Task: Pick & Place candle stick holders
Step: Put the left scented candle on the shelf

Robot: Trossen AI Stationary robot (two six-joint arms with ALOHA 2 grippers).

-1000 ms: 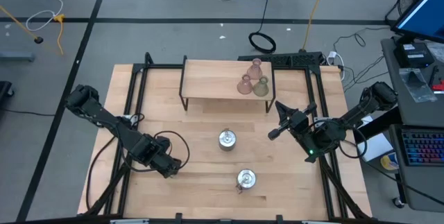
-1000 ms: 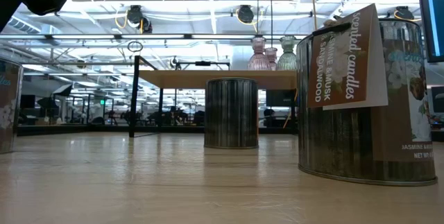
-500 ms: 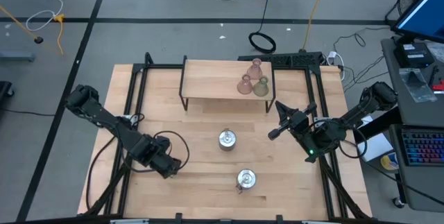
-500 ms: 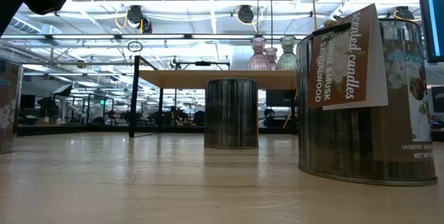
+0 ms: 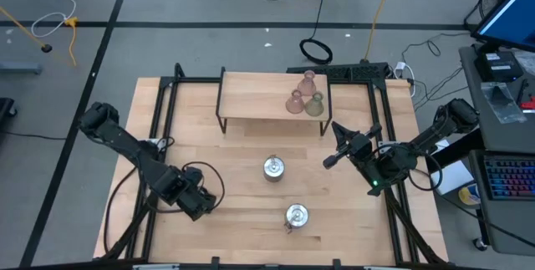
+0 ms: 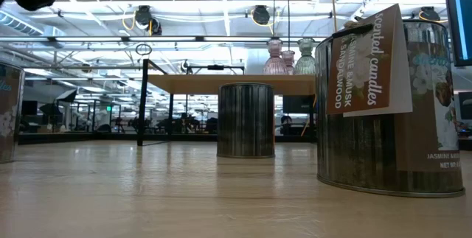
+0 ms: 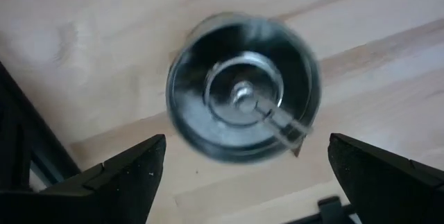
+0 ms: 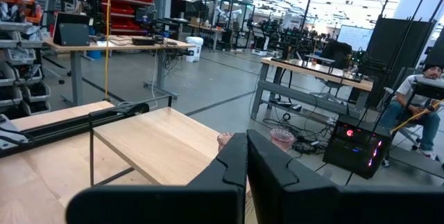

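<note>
Silver holder (image 7: 243, 89) upright, mouth upward, below spread left claw (image 7: 246, 175)

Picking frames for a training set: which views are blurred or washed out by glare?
Left wrist view: the silver holder is smeared by motion blur. Low view: ceiling lights blow out the upper background, and the near candle tin looms large. High view: evenly lit and sharp. Right wrist view: the gripper is soft, the room sharper.

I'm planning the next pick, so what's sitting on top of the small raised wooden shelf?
Three glass holders stand clustered at the right end of the shelf: two pinkish, one olive-green. The rest of its top is bare. The space under it is hidden from above.
</note>
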